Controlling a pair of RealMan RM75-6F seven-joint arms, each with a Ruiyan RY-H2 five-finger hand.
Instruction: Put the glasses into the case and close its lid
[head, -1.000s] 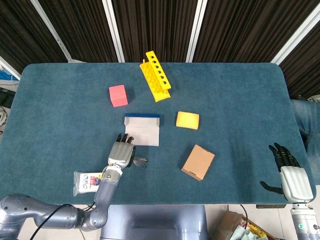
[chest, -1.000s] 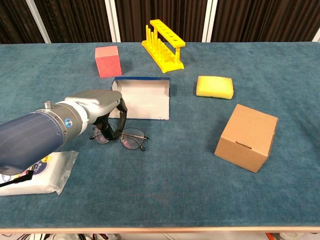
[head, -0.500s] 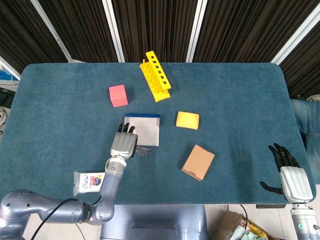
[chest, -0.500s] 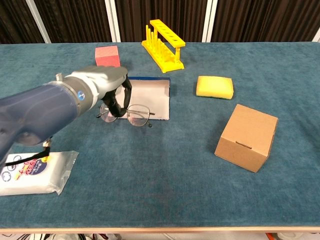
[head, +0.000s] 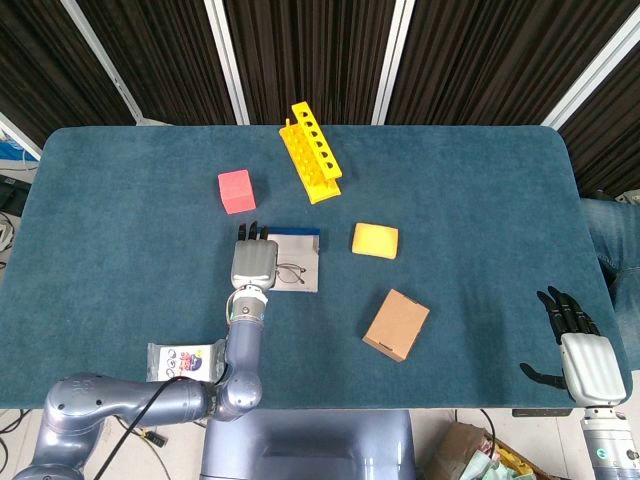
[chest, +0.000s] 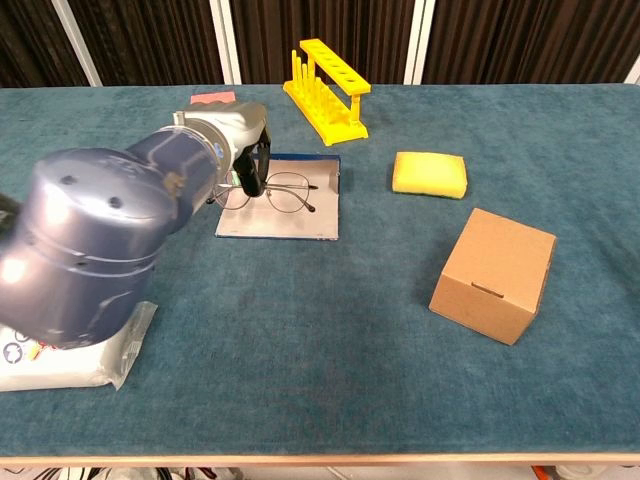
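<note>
My left hand (head: 254, 262) (chest: 236, 140) holds the thin wire-framed glasses (chest: 282, 192) (head: 290, 272) above the open case (chest: 285, 215) (head: 302, 262). The case is a flat white tray with a blue far edge, lying open near the table's middle. The glasses hang over its white inside; whether they touch it I cannot tell. The arm hides the case's left part in both views. My right hand (head: 578, 342) is far off at the table's right front corner, fingers spread and holding nothing.
A pink cube (head: 236, 191) and a yellow tube rack (head: 311, 153) stand behind the case. A yellow sponge (head: 375, 240) lies to its right, a cardboard box (head: 396, 324) nearer the front. A white tissue packet (head: 180, 362) sits by the left front edge.
My left hand has lifted the glasses off the table and carried them away from me, from in front of the case to over its open tray. The right hand stayed still.
</note>
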